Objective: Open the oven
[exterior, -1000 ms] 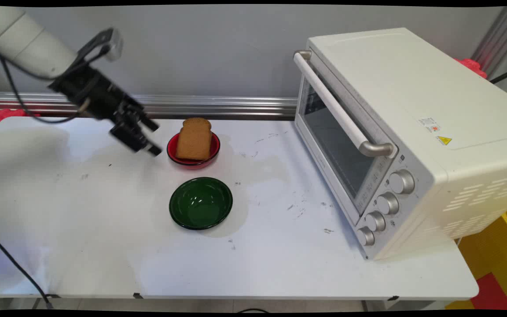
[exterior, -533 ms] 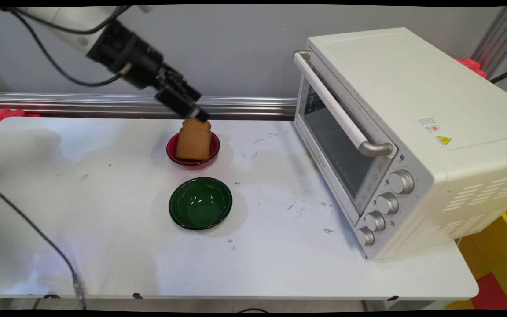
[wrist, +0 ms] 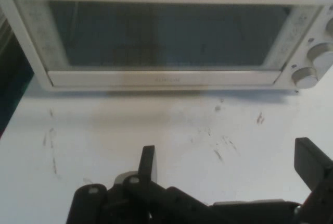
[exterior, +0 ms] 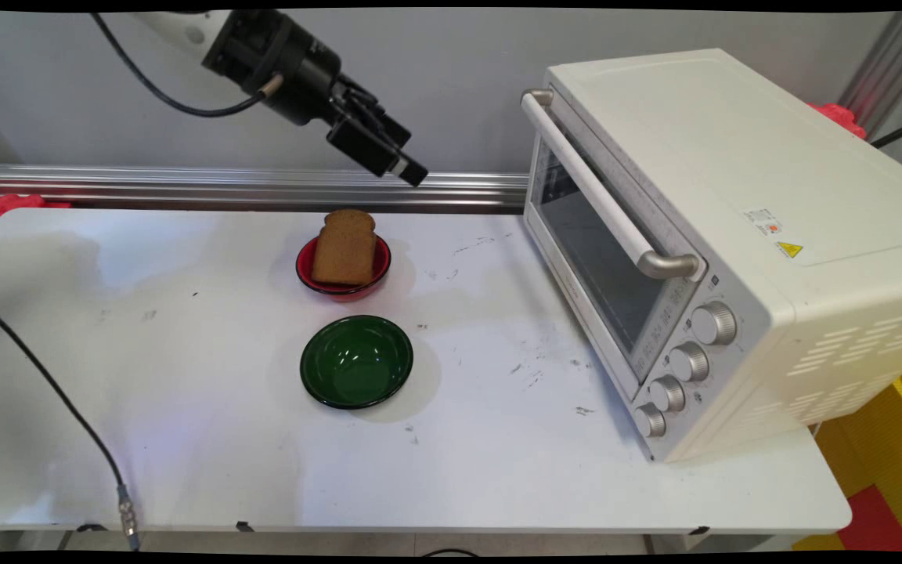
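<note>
At the near left edge of the white table (exterior: 185, 470) a black cable (exterior: 67, 407) trails down to a metal plug. Farther in, near the middle, sits a green bowl (exterior: 356, 361), empty, and just beyond it, apart from it, a red bowl (exterior: 344, 270) with a brown slice of bread (exterior: 345, 248) leaning upright inside it. To the right stands a white toaster oven (exterior: 721, 235), its glass door shut, a long handle (exterior: 604, 196) across the door's top and four silver knobs (exterior: 686, 362) down its front panel; a yellow warning triangle sticker (exterior: 789, 250) and a small label lie on its roof, the print too small to read. Highest and farthest, the black end effector (exterior: 408, 168) hangs in the air above and behind the bread, touching nothing, angled toward the oven; in the hand view its fingers (wrist: 148, 162) stand wide apart and empty, with the oven door facing them across scuffed tabletop.
</note>
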Controlling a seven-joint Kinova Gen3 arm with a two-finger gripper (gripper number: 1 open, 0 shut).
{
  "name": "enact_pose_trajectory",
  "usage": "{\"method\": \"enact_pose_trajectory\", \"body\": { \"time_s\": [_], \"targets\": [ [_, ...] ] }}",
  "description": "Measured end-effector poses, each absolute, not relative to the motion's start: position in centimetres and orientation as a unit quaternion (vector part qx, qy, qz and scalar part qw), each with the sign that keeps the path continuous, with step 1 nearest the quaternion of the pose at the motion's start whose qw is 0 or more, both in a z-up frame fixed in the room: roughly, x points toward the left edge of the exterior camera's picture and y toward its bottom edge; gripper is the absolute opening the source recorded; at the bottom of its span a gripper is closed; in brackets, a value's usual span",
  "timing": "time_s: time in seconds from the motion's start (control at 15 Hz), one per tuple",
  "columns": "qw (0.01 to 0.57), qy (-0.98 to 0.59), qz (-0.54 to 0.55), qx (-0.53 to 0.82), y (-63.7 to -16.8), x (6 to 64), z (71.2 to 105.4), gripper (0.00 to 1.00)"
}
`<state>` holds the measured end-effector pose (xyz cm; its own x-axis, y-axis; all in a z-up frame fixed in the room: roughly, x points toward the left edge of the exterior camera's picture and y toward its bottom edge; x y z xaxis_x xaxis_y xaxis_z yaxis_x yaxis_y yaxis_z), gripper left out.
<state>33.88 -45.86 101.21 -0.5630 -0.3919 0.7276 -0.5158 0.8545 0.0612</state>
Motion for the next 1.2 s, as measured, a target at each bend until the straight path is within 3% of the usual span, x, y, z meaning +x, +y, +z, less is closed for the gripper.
{"method": "enact_pose_trajectory", "body": {
  "time_s": [0.47, 0.53, 1.2],
  "targets": [
    [0.381, -0.888, 0.087, 0.241, -47.0, 33.0, 102.0, 1.00],
    [0.380, -0.889, 0.087, 0.240, -47.1, 32.9, 102.0, 0.00],
    [0.371, -0.892, 0.088, 0.243, -48.3, 32.3, 102.1, 0.00]
  ]
}}
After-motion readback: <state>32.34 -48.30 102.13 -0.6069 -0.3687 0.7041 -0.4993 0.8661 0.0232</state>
